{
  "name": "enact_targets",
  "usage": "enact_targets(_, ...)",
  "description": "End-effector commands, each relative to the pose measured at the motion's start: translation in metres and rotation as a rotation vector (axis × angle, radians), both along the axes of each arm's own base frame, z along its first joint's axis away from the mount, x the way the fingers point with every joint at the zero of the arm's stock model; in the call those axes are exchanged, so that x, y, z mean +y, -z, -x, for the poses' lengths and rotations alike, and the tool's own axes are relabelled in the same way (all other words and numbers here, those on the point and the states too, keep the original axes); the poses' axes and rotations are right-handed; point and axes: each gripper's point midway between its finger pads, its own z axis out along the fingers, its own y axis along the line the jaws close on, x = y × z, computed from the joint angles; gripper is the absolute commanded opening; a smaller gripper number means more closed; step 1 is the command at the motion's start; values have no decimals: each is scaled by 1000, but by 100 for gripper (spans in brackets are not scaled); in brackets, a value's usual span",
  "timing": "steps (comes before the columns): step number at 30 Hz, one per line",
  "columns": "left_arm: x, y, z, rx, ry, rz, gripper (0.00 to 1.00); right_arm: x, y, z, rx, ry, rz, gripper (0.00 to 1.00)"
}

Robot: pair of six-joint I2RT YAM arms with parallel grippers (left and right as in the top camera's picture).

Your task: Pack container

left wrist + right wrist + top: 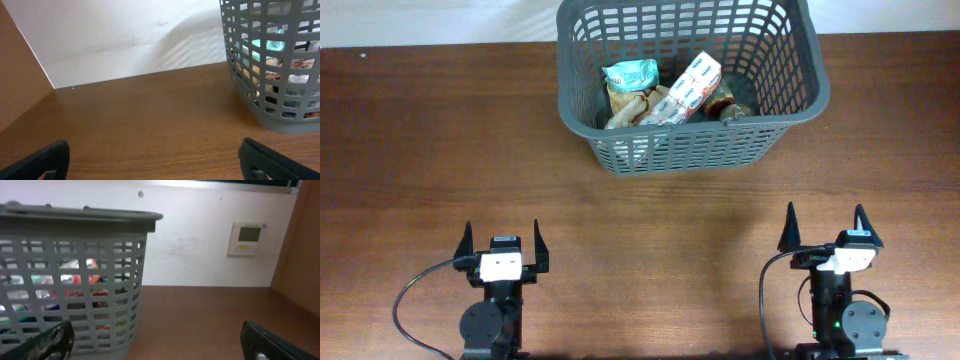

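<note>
The container (790, 110), a dark grey lattice basket, stands at the table's far middle with several snack packets (675, 92) piled on its floor. In the left wrist view its slotted wall (280, 112) fills the right side; in the right wrist view the same basket (145, 255) fills the left. My left gripper (501, 240) rests near the front left edge, wide open and holding nothing. My right gripper (828, 227) sits at the front right, also wide open and holding nothing. Both are far from the basket. Bare wood lies between the left gripper's (155, 160) fingers and between the right gripper's (157, 340) fingers.
The brown wooden table (420, 150) runs to a pale wall behind the basket. A small white wall panel (246, 238) hangs at the back right. A brown side wall (15, 85) rises at the left.
</note>
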Motion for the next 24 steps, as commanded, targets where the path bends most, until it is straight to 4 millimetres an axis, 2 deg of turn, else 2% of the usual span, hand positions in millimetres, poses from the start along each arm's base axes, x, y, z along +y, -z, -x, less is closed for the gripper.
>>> enact_targets(1, 4, 0, 1, -3, -20, 1, 99, 4, 14, -2, 32, -19, 18, 99)
enact_targets(10, 4, 0, 1, -3, -20, 1, 99, 4, 47, -1, 166, -20, 20, 99)
enact_targets(24, 4, 0, 1, -3, -20, 1, 99, 5, 47, -1, 168, -22, 19, 99)
